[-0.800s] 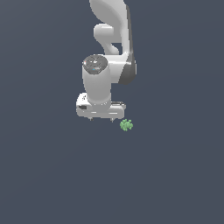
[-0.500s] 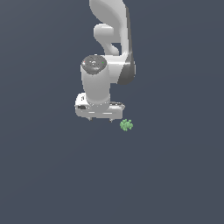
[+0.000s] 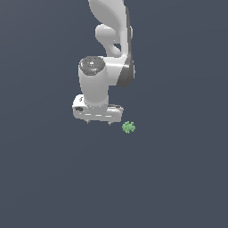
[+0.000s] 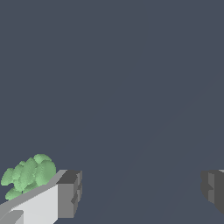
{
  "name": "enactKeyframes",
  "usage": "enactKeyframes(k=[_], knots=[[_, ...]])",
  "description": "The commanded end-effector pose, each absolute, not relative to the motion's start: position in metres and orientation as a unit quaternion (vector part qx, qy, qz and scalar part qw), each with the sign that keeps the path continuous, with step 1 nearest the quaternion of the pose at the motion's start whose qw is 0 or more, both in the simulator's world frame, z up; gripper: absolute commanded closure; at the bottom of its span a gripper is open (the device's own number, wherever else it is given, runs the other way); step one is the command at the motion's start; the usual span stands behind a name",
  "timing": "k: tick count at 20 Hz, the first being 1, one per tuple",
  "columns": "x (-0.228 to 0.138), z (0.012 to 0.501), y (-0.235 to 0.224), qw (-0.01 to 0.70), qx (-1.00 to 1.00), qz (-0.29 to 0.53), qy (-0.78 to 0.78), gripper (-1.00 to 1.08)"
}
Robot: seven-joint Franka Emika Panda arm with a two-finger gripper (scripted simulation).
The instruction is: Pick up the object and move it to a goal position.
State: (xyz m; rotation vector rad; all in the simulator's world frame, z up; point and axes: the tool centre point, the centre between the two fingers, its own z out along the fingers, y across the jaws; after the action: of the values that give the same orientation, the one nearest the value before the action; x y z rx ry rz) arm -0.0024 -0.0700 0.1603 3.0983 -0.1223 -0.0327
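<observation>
The arm (image 3: 109, 49) is smooth, glossy white with rounded joint housings and a dark grey band at one joint; it reaches down from 12 o'clock in the exterior view to a cylindrical wrist and a flat, boxy white hand. The gripper (image 3: 98, 122) shows only two short tips under that hand in the exterior view. In the wrist view the fingers (image 4: 70, 194) are blocky, with white bodies and matte dark grey, ridged pads, and they stand spread wide with a broad gap of bare floor between them. They hold nothing. The object (image 3: 128, 127) is a small bright green cluster of rounded, knobbly lobes. It lies on the floor (image 3: 178, 178), a flat, uniform dark slate surface, just beside the hand at about 4 o'clock from it in the exterior view. In the wrist view the object (image 4: 29, 174) sits outside the gap, behind one finger's outer side; contact with that finger cannot be determined.
</observation>
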Motion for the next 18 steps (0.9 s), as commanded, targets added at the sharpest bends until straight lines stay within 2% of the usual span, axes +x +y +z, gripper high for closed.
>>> enactKeyframes(k=[1,8,18], knots=[[-0.003,0.157,-0.063,0.020,0.999,-0.010,-0.033,-0.92],[-0.014,0.135,-0.016,0.014,1.000,-0.007,0.010,-0.92],[-0.048,0.097,0.070,0.002,0.996,-0.001,0.091,-0.92]])
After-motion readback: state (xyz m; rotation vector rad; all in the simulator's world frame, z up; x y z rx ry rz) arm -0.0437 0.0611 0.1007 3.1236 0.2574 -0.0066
